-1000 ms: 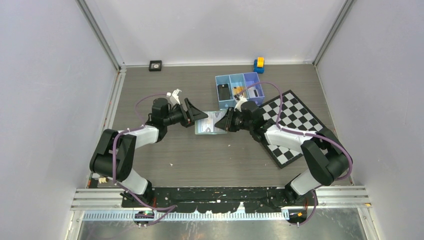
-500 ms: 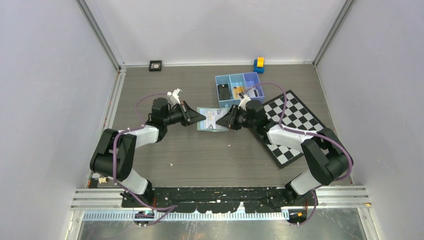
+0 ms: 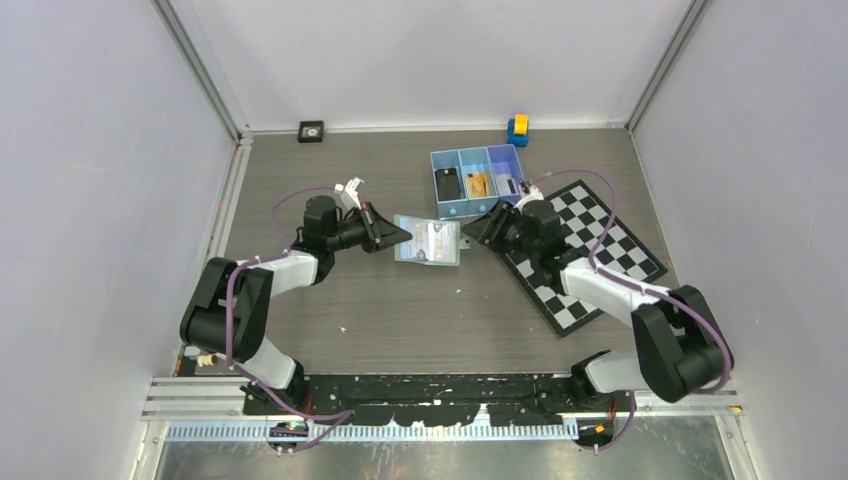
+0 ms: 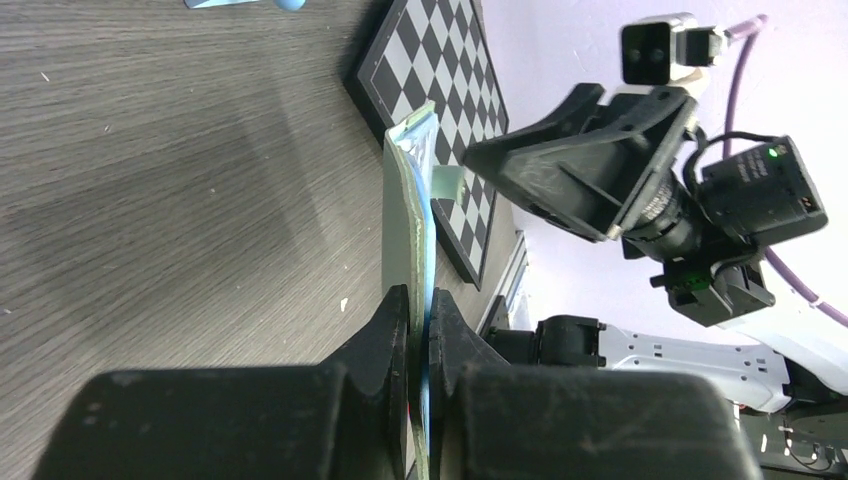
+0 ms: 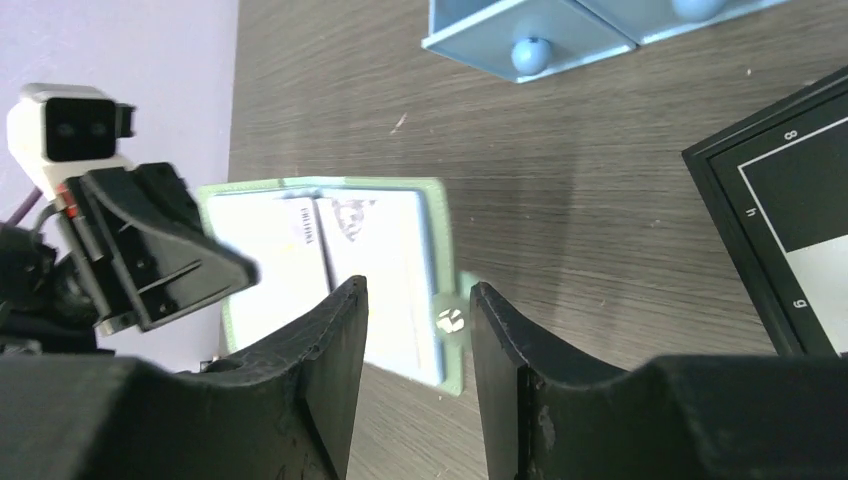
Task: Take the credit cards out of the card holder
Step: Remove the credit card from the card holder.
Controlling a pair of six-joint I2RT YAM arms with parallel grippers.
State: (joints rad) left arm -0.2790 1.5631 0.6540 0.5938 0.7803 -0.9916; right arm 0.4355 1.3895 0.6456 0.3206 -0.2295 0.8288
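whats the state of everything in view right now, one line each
card holder, open, inner faces up, pinched at one edge
left gripper, jaws shut on the card holder
right gripper, jaws open, holding nothing
credit cards, still in the card holder
chessboard, lying flat

Right tool (image 5: 415, 290) fingers apart, nothing between them. Card holder (image 5: 370, 250) lies open beyond them, pale inner faces showing, with left tool (image 5: 235, 268) on its left edge. Blue tray (image 5: 520, 35) sits at top, chessboard (image 5: 790, 210) at right, both on the wood-grain surface (image 5: 600, 180).
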